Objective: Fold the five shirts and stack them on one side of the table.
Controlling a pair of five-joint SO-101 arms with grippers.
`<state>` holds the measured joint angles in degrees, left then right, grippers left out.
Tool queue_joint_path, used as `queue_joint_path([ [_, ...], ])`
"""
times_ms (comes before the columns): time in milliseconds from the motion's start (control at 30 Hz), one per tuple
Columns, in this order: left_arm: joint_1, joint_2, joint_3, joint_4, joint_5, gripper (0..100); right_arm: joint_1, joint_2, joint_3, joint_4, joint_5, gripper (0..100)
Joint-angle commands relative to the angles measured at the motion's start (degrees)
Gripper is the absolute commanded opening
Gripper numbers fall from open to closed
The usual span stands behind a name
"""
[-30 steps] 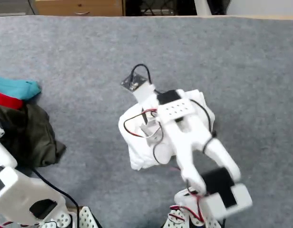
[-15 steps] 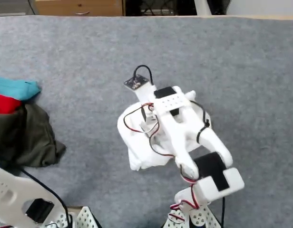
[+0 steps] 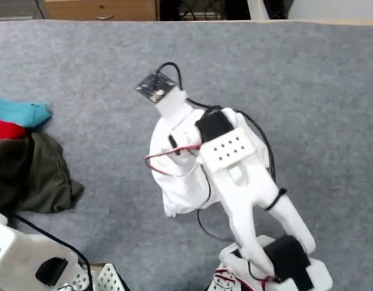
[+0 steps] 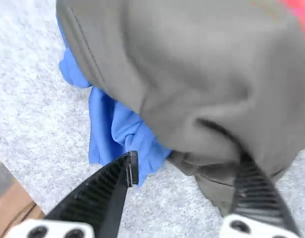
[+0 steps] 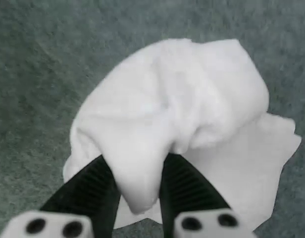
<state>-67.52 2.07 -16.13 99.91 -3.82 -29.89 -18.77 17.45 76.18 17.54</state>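
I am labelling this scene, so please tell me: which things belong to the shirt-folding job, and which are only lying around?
Belong to the job:
white shirt, pinched in the right gripper
dark shirt
red shirt
teal shirt

Only lying around:
wooden cabinet

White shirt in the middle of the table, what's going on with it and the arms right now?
The right gripper is pinching a fold of the crumpled white shirt, which lies in a heap in the middle of the grey carpeted table. The left gripper hangs open over the dark olive shirt in the pile at the table's left edge, with a blue shirt partly under it. The white one is not yet folded.
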Motion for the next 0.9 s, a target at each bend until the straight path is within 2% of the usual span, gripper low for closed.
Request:
queue_joint_path([
  [0,2.59,-6.68,-2.68,0.79,0.62,39,-2.99,-4.97,-7.43,0.70,-0.70,5.7],
  [200,10.24,-13.89,-0.48,0.79,-4.84,40,-2.99,-6.73,-14.99,0.26,-0.70,5.6],
  [433,28.53,-20.48,16.66,0.62,-4.75,39,-0.62,-5.49,-11.47,-1.32,-0.70,5.6],
  [600,40.92,-20.31,28.53,-2.11,1.23,36,9.32,-1.36,-0.31,-5.89,-0.62,5.6],
  [733,46.29,-20.22,33.89,-6.95,2.90,35,19.16,1.45,5.93,-3.69,0.09,5.6],
  [867,49.01,-20.22,35.82,-11.16,2.55,36,29.63,4.26,8.04,1.23,8.97,5.7],
])
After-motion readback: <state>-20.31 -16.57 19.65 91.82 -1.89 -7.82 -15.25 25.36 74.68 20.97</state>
